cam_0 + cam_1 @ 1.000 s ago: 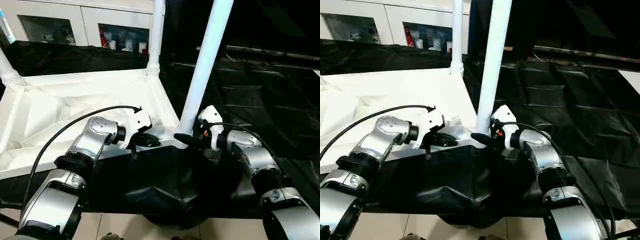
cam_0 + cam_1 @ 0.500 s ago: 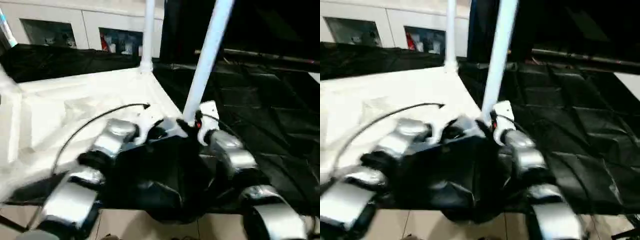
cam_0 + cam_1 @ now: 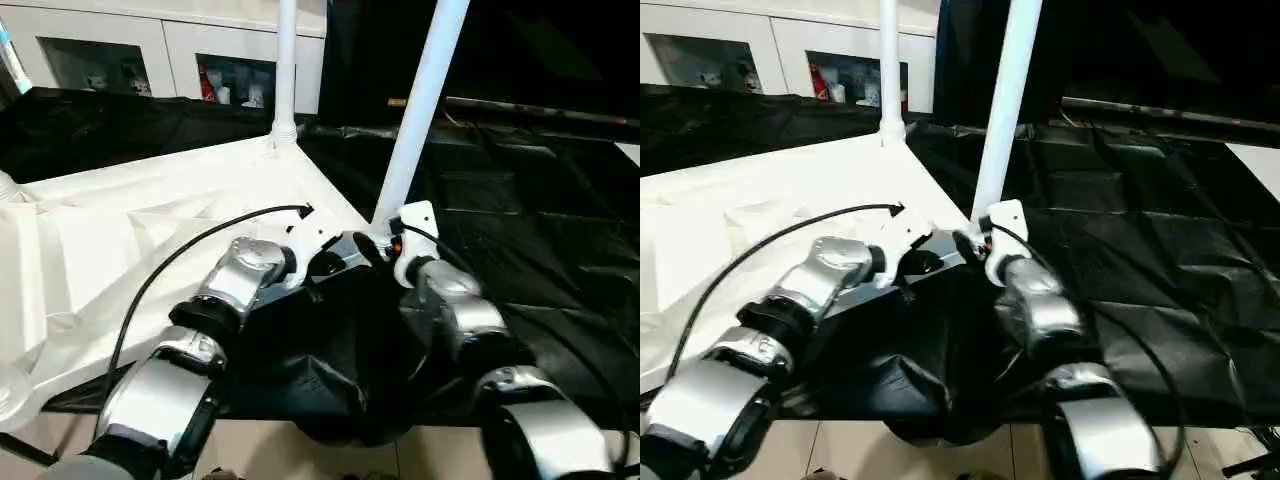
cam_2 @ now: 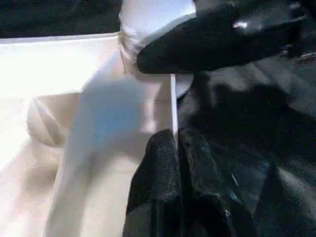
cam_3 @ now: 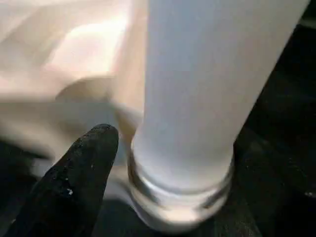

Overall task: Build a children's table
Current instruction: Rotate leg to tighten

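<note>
The white tabletop point(image 3: 150, 230) lies underside up on the black-draped table. One white leg point(image 3: 415, 120) stands in its near right corner socket and another leg point(image 3: 286, 60) in the far corner. My left gripper point(image 3: 335, 262) is shut on the tabletop's thin rim beside that near corner; in the left wrist view the rim point(image 4: 173, 108) runs between its fingers point(image 4: 160, 173). My right gripper point(image 3: 372, 245) is open around the base of the near leg point(image 5: 197, 89). One of its fingers point(image 5: 84, 182) stands a little off the tube and the other is hidden.
The black cloth of the work table point(image 3: 520, 200) stretches to the right and behind. White cabinets with glass doors point(image 3: 180, 50) stand at the back. A black cable point(image 3: 180, 255) arcs over my left forearm. The table's front edge drops to the floor tiles point(image 3: 260, 450).
The head views have shifted, so the camera moved. My right gripper has let go of the leg's base and opened. The left gripper stays on the rim.
</note>
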